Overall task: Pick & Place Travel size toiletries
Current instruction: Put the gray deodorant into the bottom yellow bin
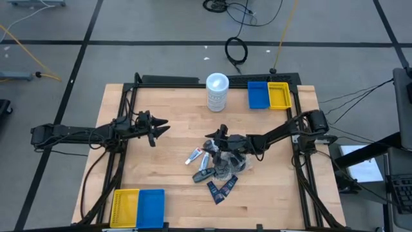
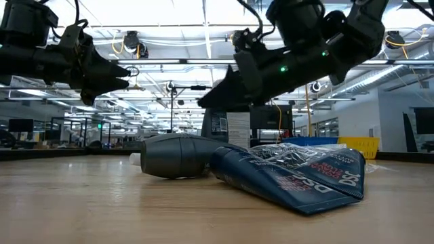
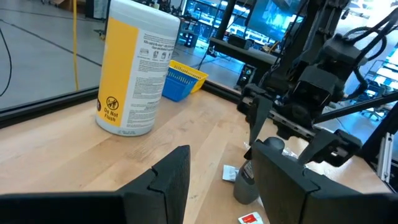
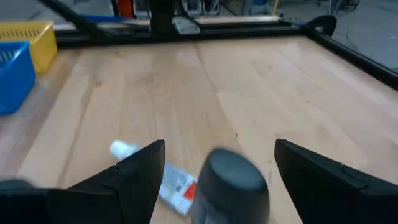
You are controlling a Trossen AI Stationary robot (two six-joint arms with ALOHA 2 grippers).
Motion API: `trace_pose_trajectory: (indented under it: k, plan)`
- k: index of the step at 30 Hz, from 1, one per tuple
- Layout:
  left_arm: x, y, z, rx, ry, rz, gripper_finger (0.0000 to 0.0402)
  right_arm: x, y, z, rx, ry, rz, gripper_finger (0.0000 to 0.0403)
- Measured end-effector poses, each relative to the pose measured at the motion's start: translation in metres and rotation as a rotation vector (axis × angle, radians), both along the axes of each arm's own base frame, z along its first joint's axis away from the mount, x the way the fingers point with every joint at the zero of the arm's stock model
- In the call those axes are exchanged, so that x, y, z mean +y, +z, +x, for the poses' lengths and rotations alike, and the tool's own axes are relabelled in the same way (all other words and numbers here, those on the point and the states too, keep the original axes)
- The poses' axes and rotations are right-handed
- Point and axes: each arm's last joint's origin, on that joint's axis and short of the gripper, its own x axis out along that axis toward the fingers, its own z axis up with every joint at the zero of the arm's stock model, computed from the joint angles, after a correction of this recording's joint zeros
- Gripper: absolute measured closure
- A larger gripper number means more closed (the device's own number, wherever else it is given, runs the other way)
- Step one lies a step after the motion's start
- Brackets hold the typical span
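Right gripper [image 1: 217, 143]: hovered over the pile of toiletries a little right of the table's middle, jaws spread wide, nothing clamped between them.
Right fingers [image 4: 134, 174]: dark, flat, wedge-shaped, one on each side of a mini bottle's cap; contact with the cap could not be told.
Mini bottle [image 4: 231, 185]: dark grey, matte, with a rounded cap, seen from above between the open jaws.
Lying bottle [image 2: 175, 156]: another dark grey one, smooth and barrel-shaped, on its side on the wood just beside the navy tubes.
White tube [image 1: 195, 156]: small, glossy, with a red patch on the label, flat on the table at the pile's left side.
Navy tubes [image 1: 222, 187]: smooth plastic squeeze tubes with flat ends and white print, fanned out on the pile's side nearest the table's front edge.
Left gripper [image 1: 159, 128]: held above bare wood toward the table's left edge, well apart from the pile, jaws partly apart, empty.
Canister [image 1: 217, 91]: tall, white, round-lidded, with a yellow label, upright near the back edge.
Back bins [image 1: 269, 95]: blue and yellow plastic mesh, side by side by the back right corner.
Front bins [image 1: 138, 207]: a yellow and blue pair at the front left corner.
Table [image 1: 167, 164]: pale wood planks, black metal frame.
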Motion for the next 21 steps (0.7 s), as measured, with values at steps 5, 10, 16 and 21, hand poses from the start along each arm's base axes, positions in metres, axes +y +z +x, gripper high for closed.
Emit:
trace_pose_trajectory:
  k: [5,10,16,21]
  plan:
    - [0.0000,0.0000,0.0000,0.001,0.000,0.001,0.0231,0.0003,-0.0060,0.0030,-0.037,0.010,-0.015,0.0110]
    - [0.0000,-0.0001,0.0000,0.001,0.000,0.001,0.0231,-0.0033,-0.0089,0.0035,-0.026,0.022,0.019,0.0110]
    - [0.0000,-0.0001,0.0000,0.002,-0.001,0.003,0.0231,-0.0051,-0.0086,0.0036,-0.027,0.023,0.041,0.0110]
    - [0.0000,0.0000,0.0000,0.001,-0.001,0.003,0.0231,-0.0050,-0.0096,0.0033,-0.016,0.023,0.042,0.0110]
